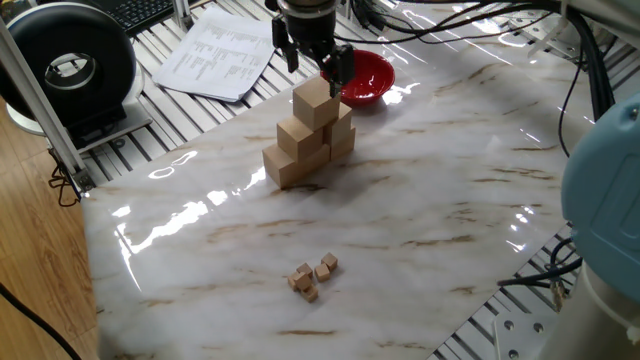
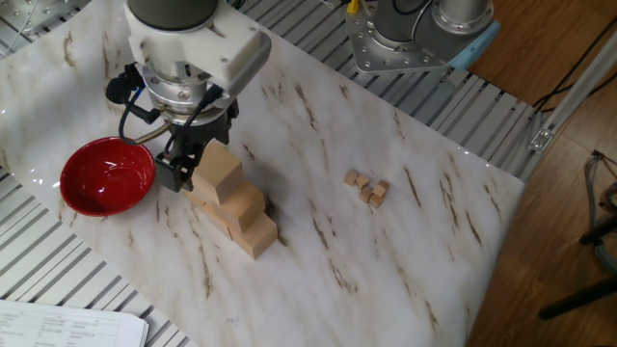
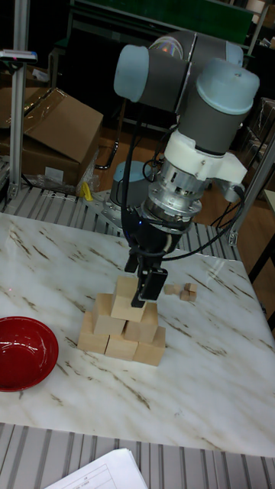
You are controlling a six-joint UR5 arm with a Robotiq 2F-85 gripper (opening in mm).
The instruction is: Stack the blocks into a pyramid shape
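Note:
The blocks stand as a stepped pyramid shape of large tan cubes, three tiers high, with a single cube on top. The stack also appears in the other fixed view and in the tall fixed view. My gripper hangs open just above the top cube, its fingers spread to either side and holding nothing. In the tall fixed view the gripper partly hides the top cube.
A red bowl sits just behind the stack, empty. Several tiny wooden cubes lie in a cluster nearer the front of the marble table. Papers and a black round device rest off the table's far left.

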